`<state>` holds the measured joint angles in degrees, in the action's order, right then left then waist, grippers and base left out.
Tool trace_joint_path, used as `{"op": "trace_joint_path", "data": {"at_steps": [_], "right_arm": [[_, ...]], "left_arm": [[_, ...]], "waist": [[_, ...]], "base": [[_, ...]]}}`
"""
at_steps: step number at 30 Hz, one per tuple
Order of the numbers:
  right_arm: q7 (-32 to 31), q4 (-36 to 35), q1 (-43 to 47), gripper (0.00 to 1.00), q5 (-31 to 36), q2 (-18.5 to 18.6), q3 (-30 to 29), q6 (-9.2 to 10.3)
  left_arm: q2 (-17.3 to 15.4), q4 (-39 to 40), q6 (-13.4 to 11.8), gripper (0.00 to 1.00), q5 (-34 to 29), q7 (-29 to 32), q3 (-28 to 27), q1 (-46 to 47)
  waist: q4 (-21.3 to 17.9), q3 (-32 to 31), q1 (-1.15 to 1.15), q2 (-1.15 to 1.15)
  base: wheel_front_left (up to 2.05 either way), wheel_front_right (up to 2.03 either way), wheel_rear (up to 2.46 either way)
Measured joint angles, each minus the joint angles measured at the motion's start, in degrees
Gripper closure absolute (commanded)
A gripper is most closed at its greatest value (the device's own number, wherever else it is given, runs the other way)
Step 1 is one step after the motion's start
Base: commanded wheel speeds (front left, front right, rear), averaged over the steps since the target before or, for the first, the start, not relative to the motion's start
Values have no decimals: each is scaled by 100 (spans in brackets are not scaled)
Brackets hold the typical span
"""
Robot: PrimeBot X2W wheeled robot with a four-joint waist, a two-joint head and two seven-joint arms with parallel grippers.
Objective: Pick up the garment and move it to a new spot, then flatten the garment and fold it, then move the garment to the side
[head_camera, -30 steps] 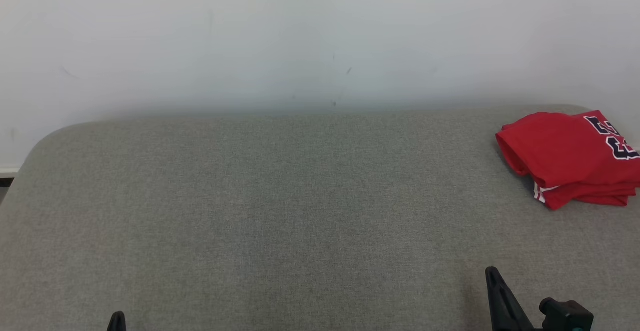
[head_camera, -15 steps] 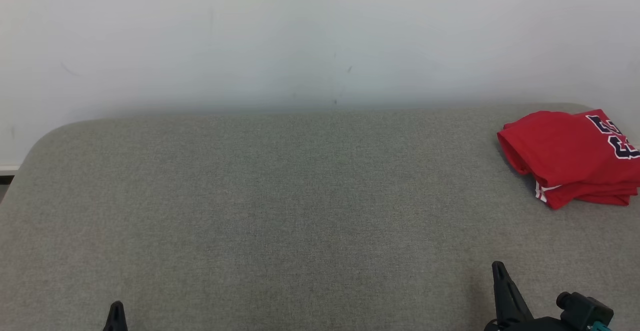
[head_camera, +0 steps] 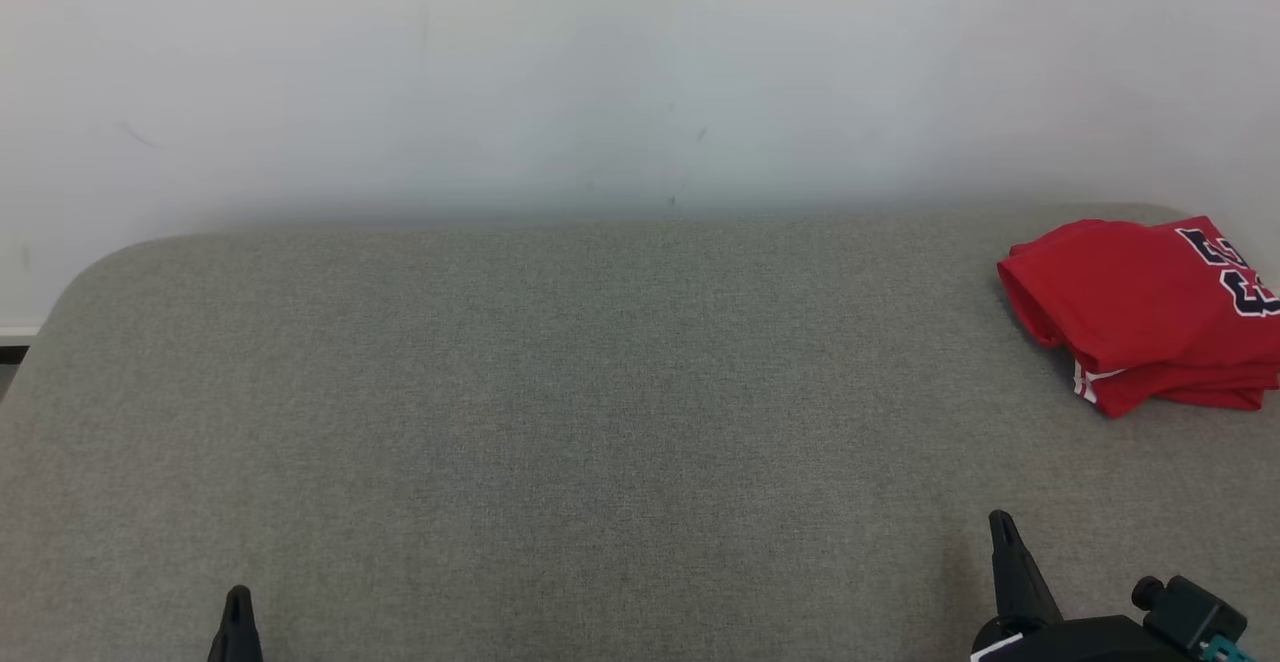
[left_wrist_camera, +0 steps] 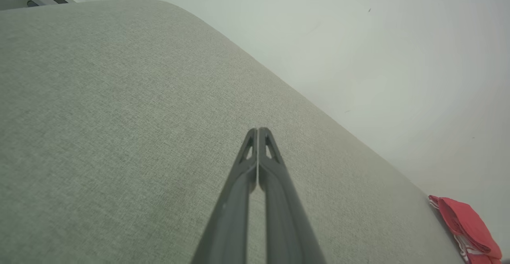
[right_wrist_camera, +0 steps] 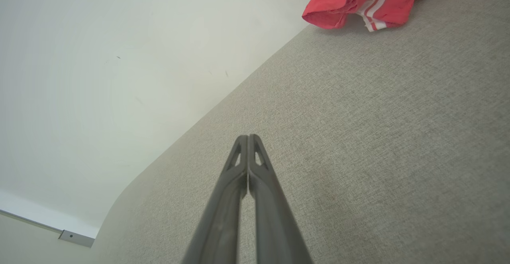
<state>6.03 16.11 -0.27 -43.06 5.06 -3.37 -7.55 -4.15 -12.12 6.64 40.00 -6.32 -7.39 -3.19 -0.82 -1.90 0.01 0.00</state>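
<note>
Grey pad (head_camera: pixel 600 392) with a folded red shirt (head_camera: pixel 1130 307) at its far right corner

White wall (head_camera: pixel 640 62) stands behind the pad. The shirt lies on the pad in a small neat pile, with dark letters on top and white stripes at one edge. The left gripper (left_wrist_camera: pixel 257 130) is at the near left part of the pad, its two dark fingers pressed tight together with nothing between them. The right gripper (right_wrist_camera: pixel 248 136) is at the near right part of the pad, its fingers pressed together too, and it holds nothing. Both grippers are well apart from the shirt
</note>
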Motion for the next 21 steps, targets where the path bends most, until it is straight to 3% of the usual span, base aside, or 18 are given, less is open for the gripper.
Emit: {"op": "trace_joint_path", "data": {"at_steps": [21], "right_arm": [[-379,-58,-180,100,-1499,-59,-96,0]], "left_arm": [[31,-57,40,100,1618,396,23,270]], "waist": [[19,48,0,0]], "base": [[0,0,0]]}}
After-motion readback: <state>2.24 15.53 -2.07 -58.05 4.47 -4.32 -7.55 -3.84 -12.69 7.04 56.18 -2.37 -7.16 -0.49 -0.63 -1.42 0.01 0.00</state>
